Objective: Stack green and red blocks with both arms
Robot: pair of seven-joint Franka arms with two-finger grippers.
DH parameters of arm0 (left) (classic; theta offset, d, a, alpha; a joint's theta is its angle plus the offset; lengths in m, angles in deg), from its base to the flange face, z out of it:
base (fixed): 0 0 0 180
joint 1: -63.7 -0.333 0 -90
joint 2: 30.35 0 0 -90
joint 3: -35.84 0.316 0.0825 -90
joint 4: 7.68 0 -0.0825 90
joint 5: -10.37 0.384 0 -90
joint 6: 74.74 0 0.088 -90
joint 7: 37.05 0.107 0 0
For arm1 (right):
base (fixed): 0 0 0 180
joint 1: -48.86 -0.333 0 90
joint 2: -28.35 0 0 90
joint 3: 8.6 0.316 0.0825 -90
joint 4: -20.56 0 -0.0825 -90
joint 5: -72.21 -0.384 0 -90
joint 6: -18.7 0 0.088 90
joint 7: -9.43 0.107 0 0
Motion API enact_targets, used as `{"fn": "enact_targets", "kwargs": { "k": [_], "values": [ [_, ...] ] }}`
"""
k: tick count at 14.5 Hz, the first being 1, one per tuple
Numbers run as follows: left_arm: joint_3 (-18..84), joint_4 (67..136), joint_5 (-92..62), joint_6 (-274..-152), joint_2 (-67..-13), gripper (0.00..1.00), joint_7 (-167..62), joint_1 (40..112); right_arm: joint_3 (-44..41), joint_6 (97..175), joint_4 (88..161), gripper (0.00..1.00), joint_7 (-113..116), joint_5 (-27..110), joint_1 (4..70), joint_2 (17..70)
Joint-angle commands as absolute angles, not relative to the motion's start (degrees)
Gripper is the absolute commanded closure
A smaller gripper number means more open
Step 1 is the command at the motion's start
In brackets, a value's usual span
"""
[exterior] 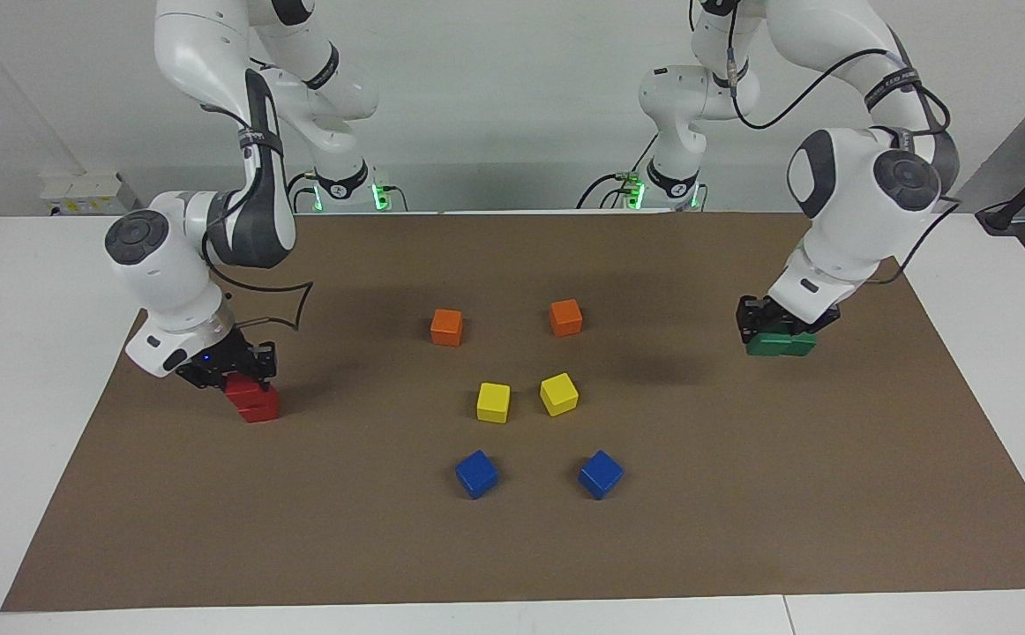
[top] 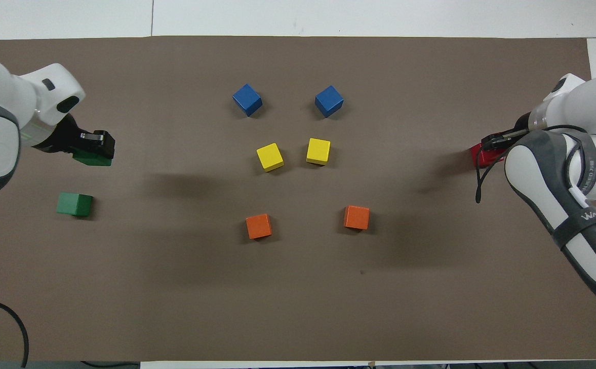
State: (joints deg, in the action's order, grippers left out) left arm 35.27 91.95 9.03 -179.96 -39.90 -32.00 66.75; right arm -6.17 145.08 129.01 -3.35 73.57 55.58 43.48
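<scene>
My left gripper (exterior: 773,326) is shut on a dark green block (exterior: 766,346) and holds it in the air close to the second green block (top: 75,203), which rests on the brown mat near the left arm's end. In the overhead view the held green block (top: 92,159) shows clear of the resting one. My right gripper (exterior: 235,370) is shut on a red block (exterior: 243,387) placed on top of the other red block (exterior: 258,409), a little offset from it. From overhead only a red edge (top: 480,154) shows beside the right arm.
In the middle of the brown mat (exterior: 512,547) lie two orange cubes (exterior: 446,326) (exterior: 565,317), two yellow cubes (exterior: 493,401) (exterior: 558,393) and two blue cubes (exterior: 476,474) (exterior: 601,474). White table borders the mat.
</scene>
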Motion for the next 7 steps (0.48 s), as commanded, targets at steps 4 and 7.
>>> {"fn": "enact_targets", "kwargs": {
  "k": [4, 7],
  "values": [
    [34.69, 102.35, 9.58, -183.19, -33.96, 1.00, -16.24, 56.50, -5.52, 146.76, 131.65, 1.00, -3.84, 72.48, 57.47, 41.27],
    [34.69, 111.20, 9.49, -193.35, -31.16, 1.00, -14.65, 53.25, -5.52, 148.33, 132.61, 1.00, -3.84, 72.48, 57.47, 41.19]
  ]
}}
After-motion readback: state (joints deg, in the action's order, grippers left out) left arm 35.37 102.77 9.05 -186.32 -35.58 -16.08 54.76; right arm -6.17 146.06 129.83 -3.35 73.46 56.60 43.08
